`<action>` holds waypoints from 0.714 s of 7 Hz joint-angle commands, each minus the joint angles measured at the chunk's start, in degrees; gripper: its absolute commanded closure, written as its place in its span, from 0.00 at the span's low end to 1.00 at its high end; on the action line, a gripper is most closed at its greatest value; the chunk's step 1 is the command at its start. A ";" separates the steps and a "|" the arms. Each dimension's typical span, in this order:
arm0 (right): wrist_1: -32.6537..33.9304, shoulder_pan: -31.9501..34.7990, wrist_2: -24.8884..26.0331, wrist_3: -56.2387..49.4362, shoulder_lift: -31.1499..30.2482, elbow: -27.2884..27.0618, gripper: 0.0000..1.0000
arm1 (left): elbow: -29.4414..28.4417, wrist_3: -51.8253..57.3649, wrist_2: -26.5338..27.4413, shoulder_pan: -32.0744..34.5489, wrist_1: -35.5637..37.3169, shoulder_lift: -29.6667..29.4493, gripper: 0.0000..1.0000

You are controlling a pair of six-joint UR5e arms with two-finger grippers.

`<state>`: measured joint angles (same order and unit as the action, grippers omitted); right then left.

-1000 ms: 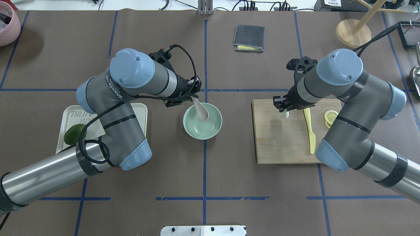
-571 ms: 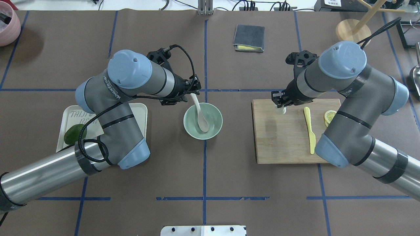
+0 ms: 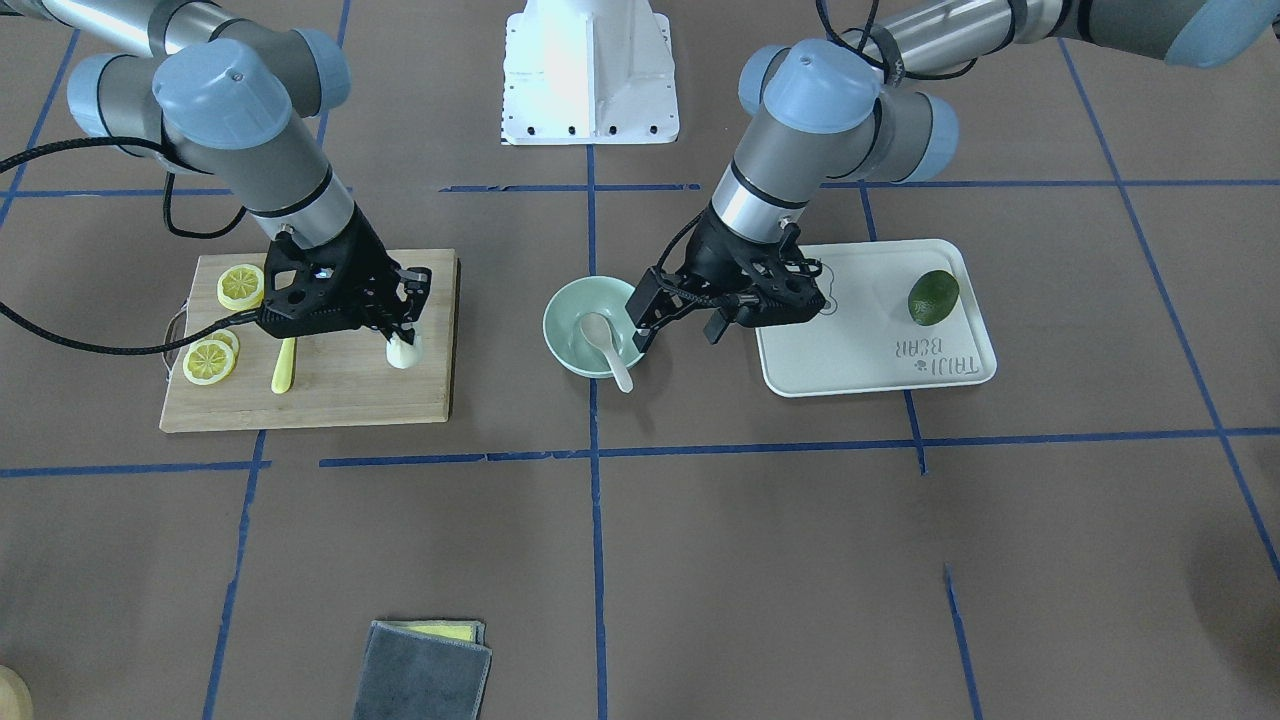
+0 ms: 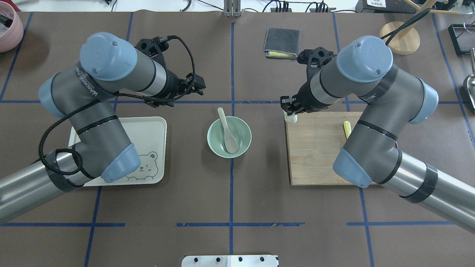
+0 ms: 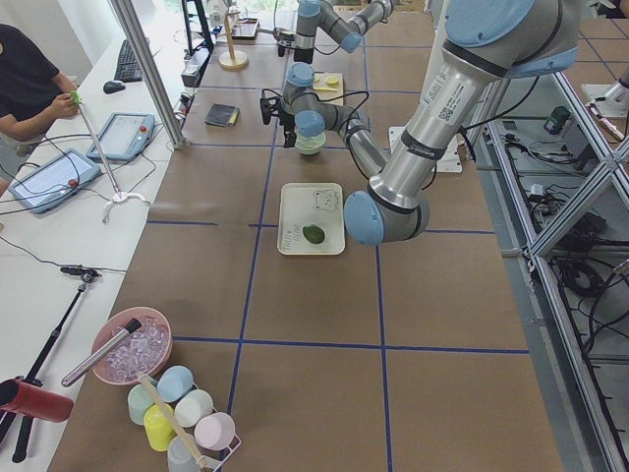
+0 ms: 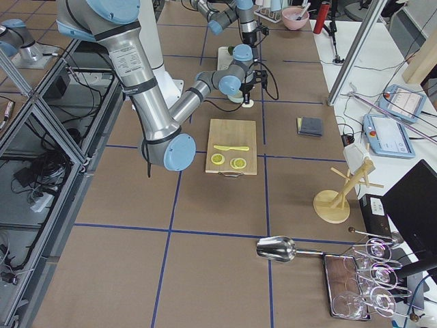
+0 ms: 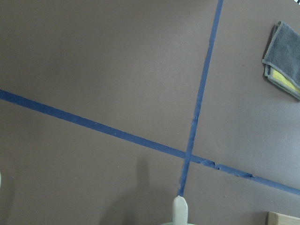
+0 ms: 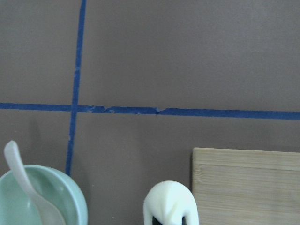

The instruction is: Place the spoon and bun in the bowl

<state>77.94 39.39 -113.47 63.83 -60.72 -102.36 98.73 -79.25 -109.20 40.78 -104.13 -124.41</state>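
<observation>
**Spoon in bowl, bun pinched in right gripper**

The right gripper (image 4: 290, 110) is clamped on the bun (image 4: 290, 118), which hangs in the air above the edge of the wooden cutting board (image 4: 315, 155) nearest the bowl. The wrist view shows the bun's white dome right under the gripper. The mint-green bowl (image 4: 243, 135) stands on the desk (image 4: 230, 193) between the two grippers, off the right gripper's left side. The spoon (image 4: 227, 129) lies in it, scoop on the bowl's floor and handle leaning over the rim away from the robot. The left gripper (image 3: 678, 318) is spread and empty, just beside the bowl, with the bear tray (image 4: 148, 133) and its avocado (image 3: 933, 297) on its outer side
</observation>
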 commanded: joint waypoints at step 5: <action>-0.16 -11.53 13.36 5.16 14.66 10.33 1.00 | 7.27 38.94 -0.40 18.51 13.68 10.31 0.00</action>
<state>77.72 29.04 -101.39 68.36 -47.82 -93.65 105.85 -47.25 -109.47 54.85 -90.60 -116.41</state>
